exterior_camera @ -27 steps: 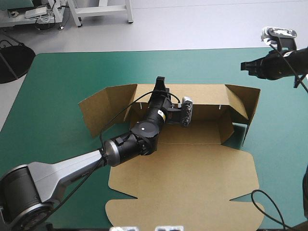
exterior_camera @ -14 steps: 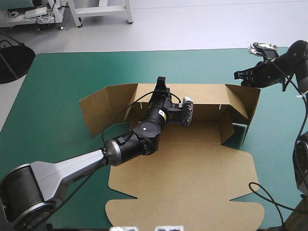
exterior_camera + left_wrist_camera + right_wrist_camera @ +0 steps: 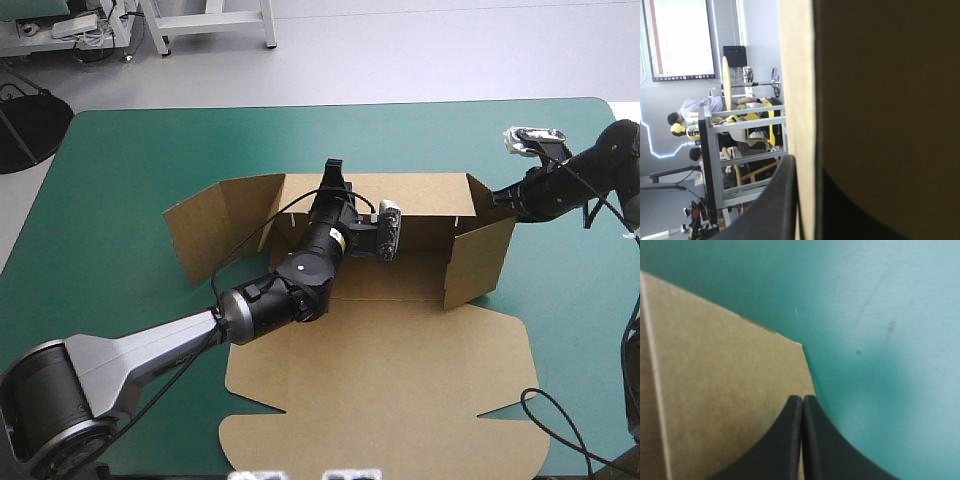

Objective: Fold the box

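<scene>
The brown box (image 3: 400, 370) lies mid-table with its lid panel flat toward the near edge. Its back wall (image 3: 425, 212) stands upright. The left side flap (image 3: 215, 230) splays outward, and the right side flap (image 3: 480, 255) stands turned inward across the box's right end. My left gripper (image 3: 332, 172) is shut on the back wall's top edge. In the left wrist view the board edge (image 3: 802, 75) runs up between the black fingers (image 3: 785, 200). My right gripper (image 3: 497, 197) is shut with nothing in it, its tip (image 3: 802, 399) touching the right flap's outer face (image 3: 715, 390).
Teal-green cover (image 3: 120, 160) surrounds the box, with a wide strip to the left and a narrower one to the right (image 3: 880, 315). A round black object (image 3: 25, 120) stands off the table's far left corner.
My right arm has come down from the far right corner to the right flap. That flap has swung from splayed outward to standing inward. The left arm has not moved.
</scene>
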You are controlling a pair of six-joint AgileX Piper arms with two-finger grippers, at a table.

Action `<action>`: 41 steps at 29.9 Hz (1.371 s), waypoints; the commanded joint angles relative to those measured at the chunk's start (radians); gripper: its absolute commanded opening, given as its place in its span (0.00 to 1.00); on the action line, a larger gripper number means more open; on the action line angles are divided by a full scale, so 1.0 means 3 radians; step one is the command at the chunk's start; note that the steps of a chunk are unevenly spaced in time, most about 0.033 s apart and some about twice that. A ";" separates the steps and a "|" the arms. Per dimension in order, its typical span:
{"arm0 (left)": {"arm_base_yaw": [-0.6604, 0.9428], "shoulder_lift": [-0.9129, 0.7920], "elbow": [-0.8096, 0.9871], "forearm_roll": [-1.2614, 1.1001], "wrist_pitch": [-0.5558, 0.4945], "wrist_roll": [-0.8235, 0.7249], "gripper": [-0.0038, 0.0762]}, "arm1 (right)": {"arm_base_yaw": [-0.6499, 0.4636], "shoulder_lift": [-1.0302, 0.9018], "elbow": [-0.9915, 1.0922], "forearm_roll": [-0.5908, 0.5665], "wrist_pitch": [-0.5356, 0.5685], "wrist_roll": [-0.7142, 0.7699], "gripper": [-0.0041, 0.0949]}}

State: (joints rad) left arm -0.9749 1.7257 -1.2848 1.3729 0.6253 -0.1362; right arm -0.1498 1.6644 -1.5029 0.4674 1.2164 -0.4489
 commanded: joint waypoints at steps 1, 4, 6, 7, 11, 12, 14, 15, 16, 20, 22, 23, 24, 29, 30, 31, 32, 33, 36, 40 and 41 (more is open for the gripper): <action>-0.0034 -0.0007 0.0002 -0.0333 -0.0061 -0.0023 0.04 | -0.0005 -0.0323 0.0124 0.0235 -0.0157 -0.0163 0.02; -0.0034 0.0017 0.0005 -0.0344 -0.0061 -0.0023 0.04 | -0.0005 -0.0460 0.0393 0.0379 -0.0340 -0.0340 0.02; -0.0034 0.0024 0.0005 -0.0351 -0.0061 -0.0023 0.04 | -0.0005 -0.0570 0.0633 0.0530 -0.0571 -0.0449 0.02; -0.0034 0.0024 0.0005 -0.0351 -0.0061 -0.0023 0.04 | -0.0005 -0.0627 0.0758 0.0614 -0.0674 -0.0548 0.02; -0.0034 0.0024 0.0005 -0.0351 -0.0068 -0.0023 0.04 | -0.0005 -0.0835 0.1259 0.1036 -0.1037 -0.0946 0.02; -0.0034 0.0024 0.0005 -0.0351 -0.0068 -0.0023 0.04 | -0.0005 -0.0894 0.1390 0.1176 -0.1140 -0.1102 0.02; -0.0034 0.0024 0.0005 -0.0351 -0.0068 -0.0023 0.04 | -0.0005 -0.1014 0.1617 0.1467 -0.1392 -0.1401 0.02; -0.0034 0.0024 0.0005 -0.0351 -0.0068 -0.0023 0.04 | -0.0005 -0.1084 0.1730 0.1645 -0.1513 -0.1582 0.02; -0.0034 0.0024 0.0005 -0.0351 -0.0073 -0.0023 0.04 | -0.0005 -0.1152 0.1831 0.1809 -0.1615 -0.1745 0.02; -0.0034 0.0024 0.0005 -0.0351 -0.0104 -0.0023 0.04 | -0.0005 -0.1345 0.2063 0.2044 -0.1685 -0.2266 0.03; -0.0034 0.0024 0.0005 -0.0351 -0.0127 -0.0023 0.04 | -0.0005 -0.1402 0.2114 0.1982 -0.1642 -0.2343 0.03; -0.0034 0.0024 0.0005 -0.0351 -0.0133 -0.0023 0.04 | -0.0005 -0.1418 0.2114 0.1927 -0.1626 -0.2343 0.03; -0.0034 0.0027 0.0005 -0.0351 -0.0133 -0.0023 0.04 | -0.0005 -0.1427 0.2114 0.1869 -0.1611 -0.2343 0.03; -0.0034 0.0054 0.0005 -0.0351 -0.0127 -0.0023 0.04 | -0.0005 -0.1432 0.2114 0.1705 -0.1548 -0.2302 0.28; -0.0034 0.0061 0.0005 -0.0351 -0.0127 -0.0023 0.04 | -0.0005 -0.1432 0.2114 0.1673 -0.1505 -0.2302 0.36; -0.0034 0.0074 0.0005 -0.0351 -0.0127 -0.0023 0.04 | -0.0005 -0.1432 0.2114 0.1629 -0.1451 -0.2320 0.43; -0.0034 0.0080 0.0005 -0.0351 -0.0127 -0.0023 0.04 | -0.0005 -0.1432 0.2114 0.1577 -0.1403 -0.2362 0.47; -0.0034 0.0080 0.0005 -0.0351 -0.0127 -0.0023 0.04 | -0.0005 -0.1432 0.2114 0.1524 -0.1369 -0.2380 0.48; -0.0034 0.0080 0.0005 -0.0328 -0.0127 -0.0023 0.04 | -0.0005 -0.1463 0.2114 0.1368 -0.1289 -0.2380 0.47; -0.0034 0.0080 0.0005 -0.0311 -0.0127 -0.0046 0.04 | -0.0005 -0.1469 0.2114 0.1411 -0.1216 -0.2380 0.47; -0.0034 0.0080 0.0005 -0.0311 -0.0127 -0.0047 0.04 | -0.0005 -0.1469 0.2114 0.1441 -0.1216 -0.2413 0.47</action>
State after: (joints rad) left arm -0.9739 1.7524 -1.2897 1.3985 0.6290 -0.1396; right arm -0.1498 1.2525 -0.8447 0.8487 0.8360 -1.1513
